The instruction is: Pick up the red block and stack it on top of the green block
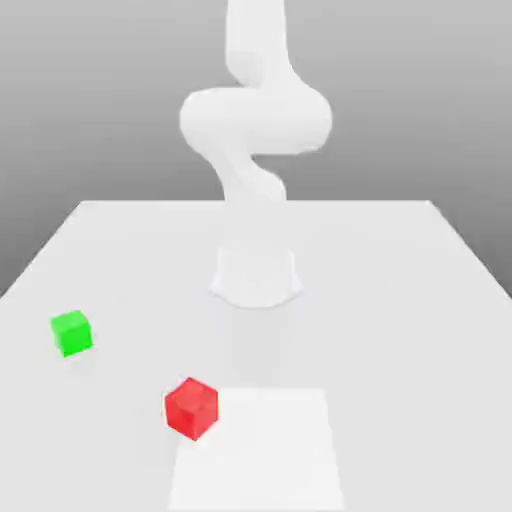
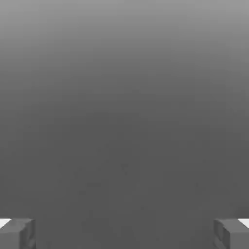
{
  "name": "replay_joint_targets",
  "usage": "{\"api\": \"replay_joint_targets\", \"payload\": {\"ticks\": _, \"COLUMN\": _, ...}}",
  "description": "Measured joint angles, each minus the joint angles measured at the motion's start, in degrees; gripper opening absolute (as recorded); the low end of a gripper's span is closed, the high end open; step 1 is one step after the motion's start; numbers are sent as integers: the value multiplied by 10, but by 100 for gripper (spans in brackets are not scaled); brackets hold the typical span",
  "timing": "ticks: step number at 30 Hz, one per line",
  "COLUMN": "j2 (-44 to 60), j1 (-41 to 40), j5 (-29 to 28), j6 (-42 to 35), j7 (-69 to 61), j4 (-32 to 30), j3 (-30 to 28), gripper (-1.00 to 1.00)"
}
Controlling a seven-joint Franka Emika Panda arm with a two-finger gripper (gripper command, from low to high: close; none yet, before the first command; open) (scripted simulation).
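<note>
Your gripper (image 2: 124,233) stands wide open, apparently holding nothing. The red block (image 1: 191,407) sits lower centre-left on the table (image 1: 400,300); the green block (image 1: 71,332) lies well apart, left.

My arm (image 1: 256,120) is plain white all over, built of smooth, rounded, tube-like segments with bulging joints, and it stands on a wide, flared white base (image 1: 256,277). I see no cables, screws or markings on it. In the hand view, my gripper (image 2: 124,233) has two blocky grey fingertips (image 2: 17,233) with white upper edges.
</note>
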Motion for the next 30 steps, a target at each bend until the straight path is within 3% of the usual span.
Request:
{"api": "replay_joint_targets", "payload": {"ticks": 12, "j2": 260, "j1": -84, "j5": -24, "j6": 160, "j7": 138, "j4": -161, "j3": 6, "gripper": 0}}
{"api": "replay_joint_targets", "payload": {"ticks": 18, "j2": 385, "j1": -106, "j5": -4, "j6": 238, "j7": 182, "j4": -241, "j3": -10, "gripper": 0}}
{"api": "replay_joint_targets", "payload": {"ticks": 25, "j2": 529, "j1": -109, "j5": 10, "j6": 356, "j7": 184, "j4": -238, "j3": -8, "gripper": 0}}
{"api": "replay_joint_targets", "payload": {"ticks": 26, "j2": 544, "j1": -109, "j5": 10, "j6": 369, "j7": 184, "j4": -236, "j3": -8, "gripper": -100}}
{"api": "replay_joint_targets", "payload": {"ticks": 30, "j2": 544, "j1": -110, "j5": 9, "j6": 370, "j7": 185, "j4": -236, "j3": -8, "gripper": -100}}
